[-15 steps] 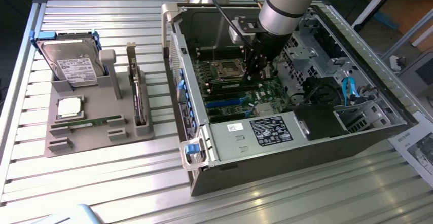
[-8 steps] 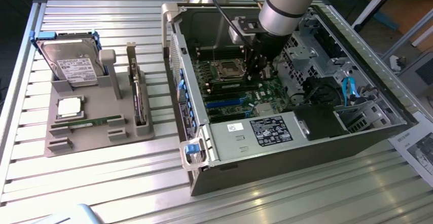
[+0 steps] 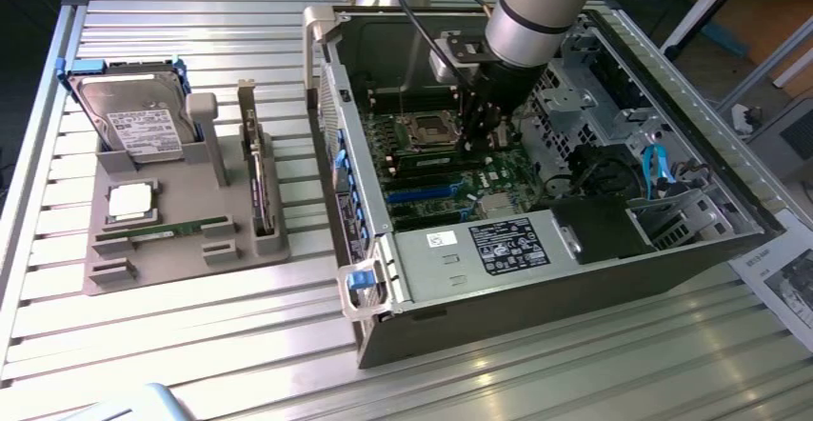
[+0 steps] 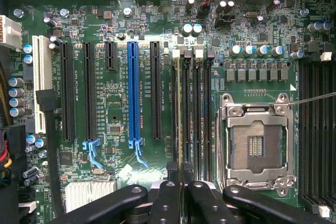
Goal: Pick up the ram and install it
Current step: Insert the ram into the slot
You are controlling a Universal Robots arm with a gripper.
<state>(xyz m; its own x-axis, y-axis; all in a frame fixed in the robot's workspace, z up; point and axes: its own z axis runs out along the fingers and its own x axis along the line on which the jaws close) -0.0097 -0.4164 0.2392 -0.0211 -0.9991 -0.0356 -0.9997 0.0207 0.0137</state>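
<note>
**Tool.** Nearest to view is the tool [image 4: 178, 174], its black fingers clenched with the tips pinched together over a thin pale-green edge.

**Setting.** A slatted aluminium tabletop [image 3: 508, 383] carries a black-and-grey tower computer case [image 3: 546, 297], which lies on its side with the panel off. The arm reaches down into the case, over the green motherboard [image 4: 115, 93]. On the exterior view's left, well apart from the case, sits a grey moulded parts fixture [image 3: 166, 264]. A green strip [image 3: 159, 233] lies in a groove of the fixture. I cannot tell whether it is another memory stick.

**Task item.** Four black memory slots [image 4: 198, 103] run side by side between the expansion slots and the open silver processor socket [image 4: 255, 145]. I judge the pale-green edge in the tool's grip to be the ram [image 4: 179, 108], a long, narrow green circuit-board stick seen edge-on. It runs along the slot farthest from the socket. I cannot tell whether it sits in that slot or hangs just above it.

**Step in hand.** In my judgement the pick-up is done and the installation is under way, with the stick lined up on its slot.

**What seating calls for.** The stick needs to stand square to the slot with its notch matched. Pressure should go straight down and evenly along its length, since any tilt risks binding.
</note>
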